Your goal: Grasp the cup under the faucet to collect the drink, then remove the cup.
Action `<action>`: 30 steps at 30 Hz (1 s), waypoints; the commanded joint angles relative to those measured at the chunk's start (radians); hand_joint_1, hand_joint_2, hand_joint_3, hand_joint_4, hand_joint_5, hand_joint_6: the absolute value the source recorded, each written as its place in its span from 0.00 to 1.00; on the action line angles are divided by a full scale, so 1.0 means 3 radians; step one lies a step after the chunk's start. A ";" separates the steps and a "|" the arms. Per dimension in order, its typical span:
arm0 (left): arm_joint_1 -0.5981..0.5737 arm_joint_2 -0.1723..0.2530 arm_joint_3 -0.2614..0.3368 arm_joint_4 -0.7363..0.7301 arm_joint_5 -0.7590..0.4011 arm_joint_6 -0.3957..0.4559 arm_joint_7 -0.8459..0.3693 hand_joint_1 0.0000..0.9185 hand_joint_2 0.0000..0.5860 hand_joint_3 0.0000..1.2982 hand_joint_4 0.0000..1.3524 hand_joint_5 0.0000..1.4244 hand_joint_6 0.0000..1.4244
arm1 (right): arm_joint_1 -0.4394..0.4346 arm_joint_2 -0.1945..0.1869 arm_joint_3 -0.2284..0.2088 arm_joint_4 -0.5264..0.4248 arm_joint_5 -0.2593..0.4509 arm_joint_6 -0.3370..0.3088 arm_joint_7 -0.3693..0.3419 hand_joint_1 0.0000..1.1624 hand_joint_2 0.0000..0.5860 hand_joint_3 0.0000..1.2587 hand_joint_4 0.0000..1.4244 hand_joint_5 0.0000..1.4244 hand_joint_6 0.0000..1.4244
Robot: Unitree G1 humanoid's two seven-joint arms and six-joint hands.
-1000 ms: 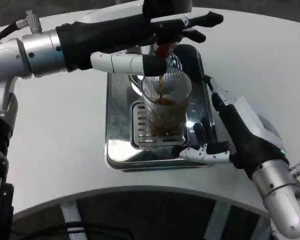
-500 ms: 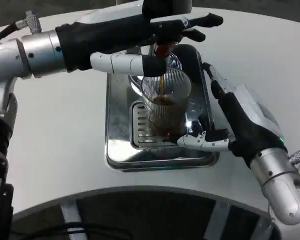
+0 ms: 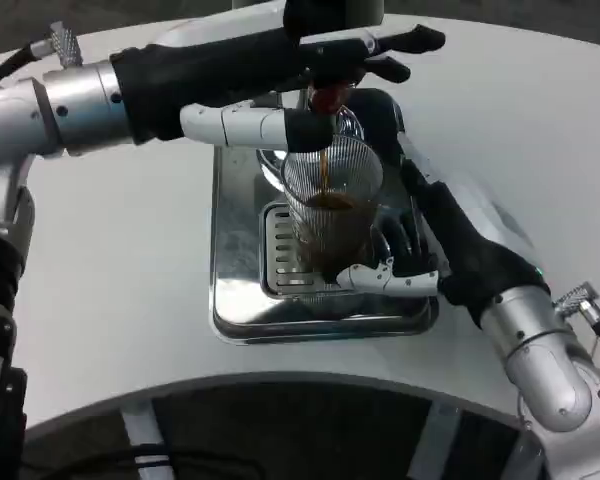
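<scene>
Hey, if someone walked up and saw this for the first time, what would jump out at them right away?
Probably the dark stream of drink pouring from the faucet into the clear ribbed cup, which stands on the shiny metal drip tray at the table's centre. Above it, the left hand reaches across to the faucet. To the cup's right, the right hand curls toward its base; whether it grips the cup is hard to tell.
</scene>
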 commanded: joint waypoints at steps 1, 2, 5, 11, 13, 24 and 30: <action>0.0220 0.0039 -0.0119 0.0109 0.0235 0.0061 -0.0093 0.00 0.11 0.05 0.00 0.06 0.00 | -0.0072 -0.0009 0.0010 0.0109 0.0051 -0.0105 -0.0070 0.69 0.23 0.00 0.00 0.00 0.00; 0.0220 0.0038 -0.0119 0.0110 0.0235 0.0061 -0.0091 0.00 0.11 0.05 0.00 0.06 0.00 | -0.0090 -0.0009 0.0008 0.0133 0.0058 -0.0115 -0.0077 0.69 0.23 0.00 0.00 0.00 0.00; 0.0221 0.0038 -0.0117 0.0110 0.0234 0.0062 -0.0082 0.00 0.11 0.05 0.00 0.06 0.00 | -0.0130 -0.0013 0.0005 0.0194 0.0089 -0.0141 -0.0091 0.69 0.23 0.00 0.00 0.00 0.00; 0.0224 0.0043 -0.0116 0.0108 0.0231 0.0060 -0.0074 0.00 0.11 0.05 0.00 0.06 0.00 | -0.0183 -0.0012 0.0011 0.0290 0.0137 -0.0185 -0.0113 0.68 0.24 0.00 0.00 0.00 0.00; 0.0226 0.0044 -0.0116 0.0107 0.0232 0.0059 -0.0069 0.00 0.11 0.05 0.00 0.06 0.00 | -0.0198 -0.0010 0.0013 0.0313 0.0145 -0.0193 -0.0116 0.68 0.24 0.00 0.00 0.00 0.00; 0.0235 0.0050 -0.0117 0.0106 0.0232 0.0063 -0.0052 0.00 0.11 0.05 0.00 0.06 0.00 | -0.0257 0.0003 0.0024 0.0393 0.0177 -0.0211 -0.0120 0.67 0.24 0.00 0.00 0.00 0.00; 0.0242 0.0054 -0.0114 0.0103 0.0230 0.0062 -0.0047 0.00 0.11 0.06 0.00 0.06 0.00 | -0.0298 0.0011 0.0031 0.0443 0.0193 -0.0217 -0.0129 0.67 0.24 0.00 0.00 0.00 0.00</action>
